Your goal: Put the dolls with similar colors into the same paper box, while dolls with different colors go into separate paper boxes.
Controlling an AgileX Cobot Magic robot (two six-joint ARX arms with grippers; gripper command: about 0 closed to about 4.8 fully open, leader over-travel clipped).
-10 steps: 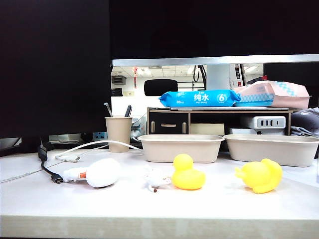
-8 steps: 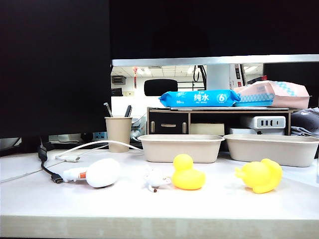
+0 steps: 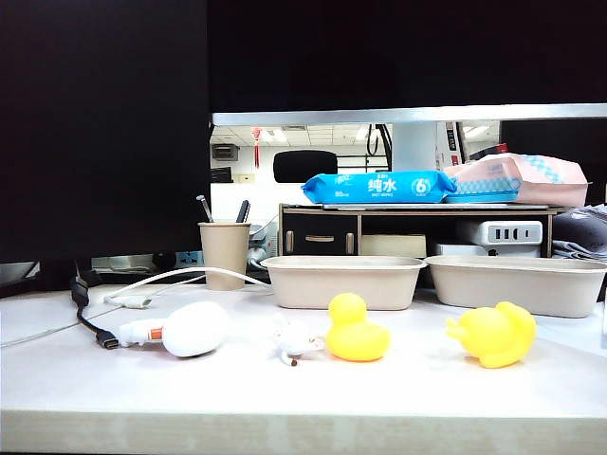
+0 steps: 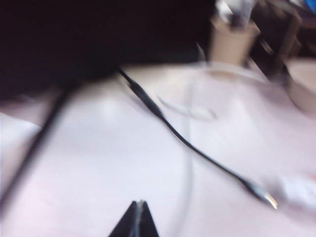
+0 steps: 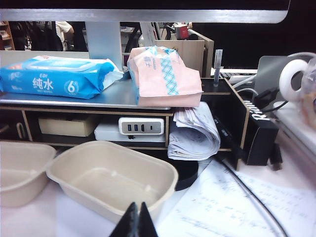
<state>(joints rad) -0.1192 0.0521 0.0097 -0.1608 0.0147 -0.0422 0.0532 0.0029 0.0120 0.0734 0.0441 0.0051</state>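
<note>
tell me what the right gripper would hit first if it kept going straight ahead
Probably the near rim of the right paper box: the right gripper, jaws shut, points at it. Depth is hard to judge.

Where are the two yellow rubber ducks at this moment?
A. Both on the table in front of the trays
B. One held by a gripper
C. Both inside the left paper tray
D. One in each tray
A: both yellow ducks stand on the table before the empty paper trays.

Two yellow ducks (image 3: pixel 358 330) (image 3: pixel 493 334) upright — white dolls (image 3: pixel 194 328) (image 3: pixel 296 339) alongside — before two empty trays (image 3: pixel 343 282) (image 3: pixel 517 282).
</note>
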